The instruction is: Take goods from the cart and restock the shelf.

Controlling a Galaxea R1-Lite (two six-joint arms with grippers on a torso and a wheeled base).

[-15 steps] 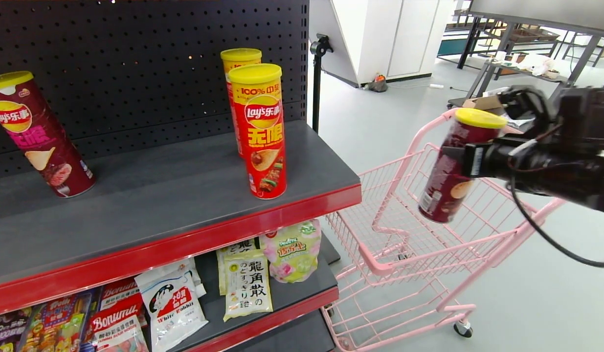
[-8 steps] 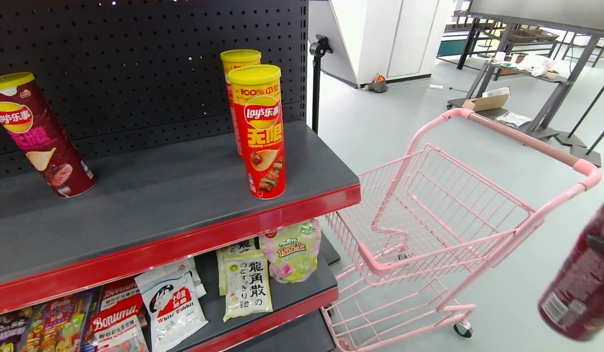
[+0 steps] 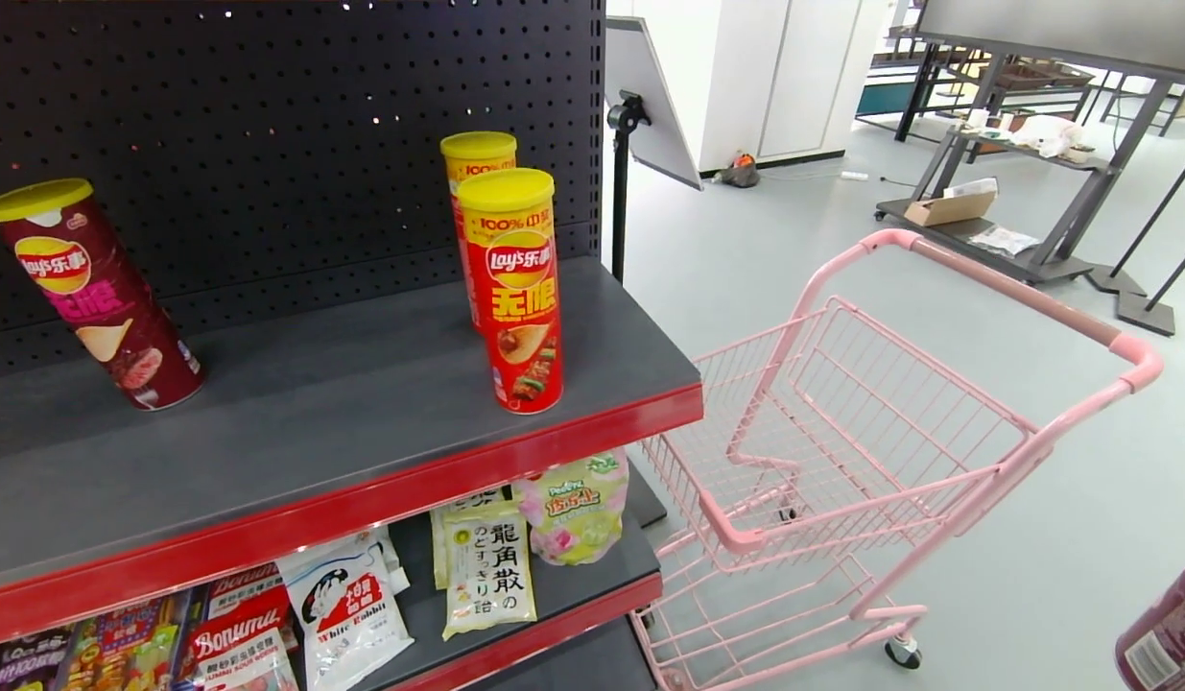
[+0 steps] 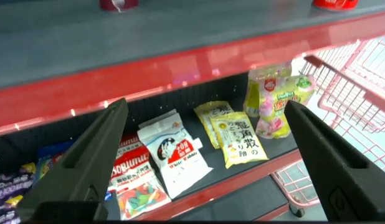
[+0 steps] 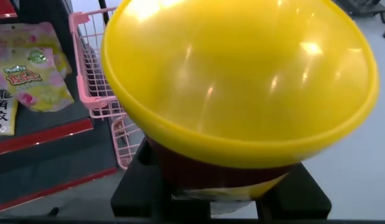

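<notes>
Trouble from here would most likely have started at the grip. Your right gripper (image 5: 215, 200) was clenched on the maroon crisp can (image 5: 199, 167) just under its yellow lid (image 5: 242, 81). The long body ran free beyond the fingers, and I judged it could swing or slide if you moved fast.

In the head view the can sat low at the robot's right, to the right of the pink cart (image 3: 841, 384) and well apart from the upper shelf (image 3: 362, 384). Any carry had to clear the cart's handle (image 3: 1014, 297), and the can's bottom could have caught there or on the shelf's red front edge (image 3: 362, 499).

On the shelf, two red crisp cans (image 3: 510, 288) stood one behind the other near the cart end, and a second maroon can (image 3: 93, 293) stood far to the left, seeming to lean. The bare board between them looked like your safest spot. A low or wide sweep could have toppled the front red can.

Your left gripper (image 4: 208, 155) was spread wide, holding and touching nothing. It faced the snack bags (image 4: 174, 155) on the lower shelf.
</notes>
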